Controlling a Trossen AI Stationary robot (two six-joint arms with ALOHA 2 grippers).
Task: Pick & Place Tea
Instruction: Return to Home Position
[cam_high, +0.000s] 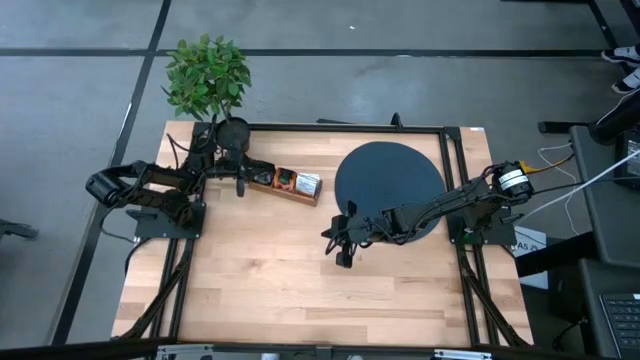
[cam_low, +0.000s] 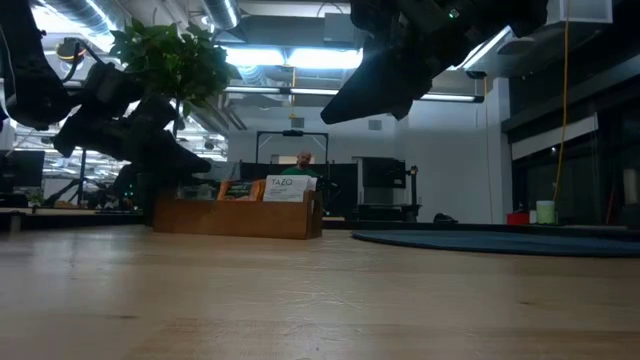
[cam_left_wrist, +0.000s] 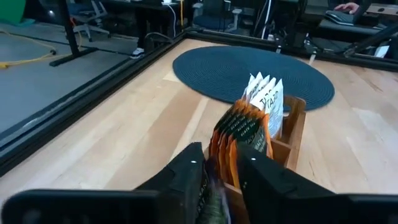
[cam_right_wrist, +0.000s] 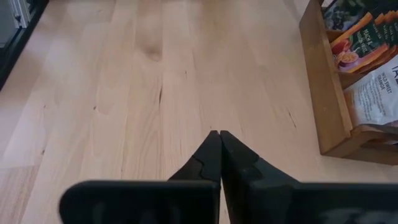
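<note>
The tea sachets stand upright in a long wooden tray (cam_high: 268, 185). White ones (cam_left_wrist: 267, 96) fill the end nearest the round mat, orange-and-dark ones (cam_left_wrist: 239, 134) the middle, and a dark green one (cam_left_wrist: 213, 196) the end under my left gripper. My left gripper (cam_left_wrist: 221, 158) is over that tray end (cam_high: 240, 183), its fingers slightly open around the dark green sachet. My right gripper (cam_right_wrist: 219, 134) is shut and empty. It hangs above bare table (cam_high: 345, 245) in front of the tray, raised well clear in the low view (cam_low: 400, 60). My left gripper has the dark green sachet (cam_left_wrist: 213, 196) between its two open fingers (cam_left_wrist: 186, 171), coming in nearly level along the tray. The sachet's lower part is hidden by the fingers, so I cannot tell whether it stands in its compartment or is lifted.
A big dark round mat (cam_high: 390, 180) lies on the table's far right part, under the right arm. A potted plant (cam_high: 207, 75) stands at the far left corner behind the left arm. Bare wooden table (cam_high: 300, 280) stretches across the near half.
</note>
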